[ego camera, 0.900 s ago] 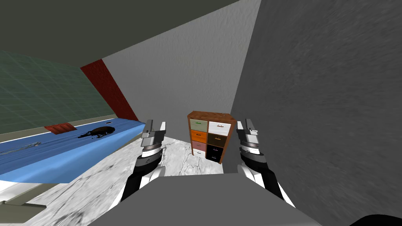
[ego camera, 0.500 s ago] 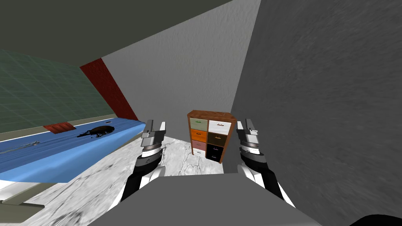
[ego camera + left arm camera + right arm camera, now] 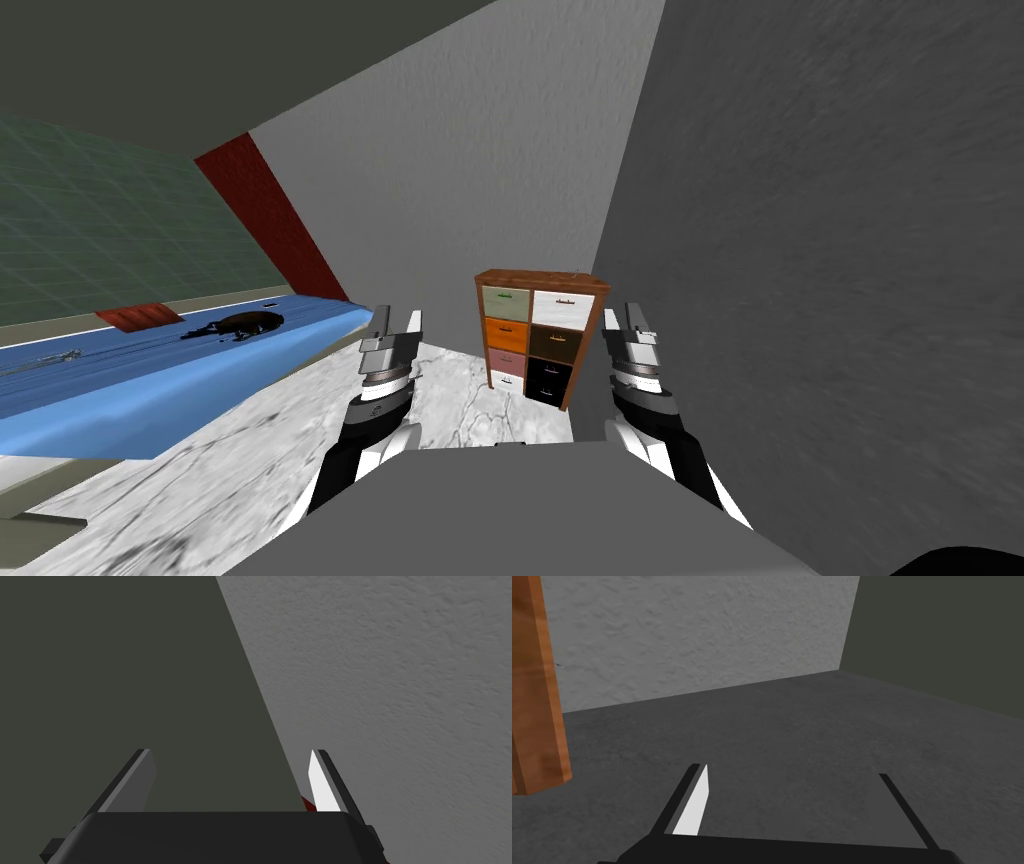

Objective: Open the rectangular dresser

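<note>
Head view: the dresser stands on the floor at centre frame, backed against the far wall and close to the right-hand wall, in the corner.

The bed runs along the left of the frame, well apart from the dresser, with floor between. On the bed lie a flat item, nearer the left edge, and a lumpy item just right of it.

The left claw sits left of the dresser and the right claw right of it. The dresser lies between and beyond them, touching neither.
</note>
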You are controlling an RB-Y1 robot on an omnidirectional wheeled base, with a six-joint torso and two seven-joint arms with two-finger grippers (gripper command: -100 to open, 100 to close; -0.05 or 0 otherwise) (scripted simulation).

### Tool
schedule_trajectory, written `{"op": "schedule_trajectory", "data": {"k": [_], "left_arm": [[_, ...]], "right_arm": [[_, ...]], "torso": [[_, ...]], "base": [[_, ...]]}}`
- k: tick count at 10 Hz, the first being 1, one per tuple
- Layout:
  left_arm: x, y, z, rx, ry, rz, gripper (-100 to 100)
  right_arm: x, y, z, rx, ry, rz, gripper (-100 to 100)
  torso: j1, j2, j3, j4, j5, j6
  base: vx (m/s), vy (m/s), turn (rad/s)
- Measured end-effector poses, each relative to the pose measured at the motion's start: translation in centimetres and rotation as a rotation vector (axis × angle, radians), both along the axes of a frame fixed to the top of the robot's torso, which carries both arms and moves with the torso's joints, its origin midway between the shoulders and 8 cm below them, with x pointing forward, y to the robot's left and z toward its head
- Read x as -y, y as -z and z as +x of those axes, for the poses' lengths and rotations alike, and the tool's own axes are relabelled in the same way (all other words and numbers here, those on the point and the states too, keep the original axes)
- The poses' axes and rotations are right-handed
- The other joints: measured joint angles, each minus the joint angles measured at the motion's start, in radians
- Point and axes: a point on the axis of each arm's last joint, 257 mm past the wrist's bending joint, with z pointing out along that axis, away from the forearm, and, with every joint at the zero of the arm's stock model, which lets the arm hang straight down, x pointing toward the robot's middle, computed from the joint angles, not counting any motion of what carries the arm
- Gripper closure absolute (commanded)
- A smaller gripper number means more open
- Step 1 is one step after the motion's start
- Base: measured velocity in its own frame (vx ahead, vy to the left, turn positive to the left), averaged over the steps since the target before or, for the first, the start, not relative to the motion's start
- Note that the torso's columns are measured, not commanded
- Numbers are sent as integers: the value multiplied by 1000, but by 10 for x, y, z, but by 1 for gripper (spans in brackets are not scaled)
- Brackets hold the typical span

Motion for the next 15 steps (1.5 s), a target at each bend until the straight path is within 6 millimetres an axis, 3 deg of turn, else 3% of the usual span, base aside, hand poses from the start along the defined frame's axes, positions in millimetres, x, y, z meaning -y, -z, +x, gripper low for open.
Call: {"op": "schedule_trajectory", "data": {"k": [1,3,8,15], "left_arm": [[0,0,0,0,0,0,0],[0,0,0,-1,0,0,0],[0,0,0,-1,0,0,0],[0,0,0,-1,0,0,0]], "right_arm": [[0,0,0,0,0,0,-100],[-5,1,2,-14,3,-55,-100],[-18,7,11,-59,72,-277,-100],[-24,22,24,-112,303,-659,-100]], "torso": [[0,74,-148,74,0,0],[2,116,-237,116,0,0],[1,120,-242,121,0,0],[1,120,-242,121,0,0]], "base": [[18,17,-20],[31,44,-37],[63,87,-56],[88,123,-82]]}}
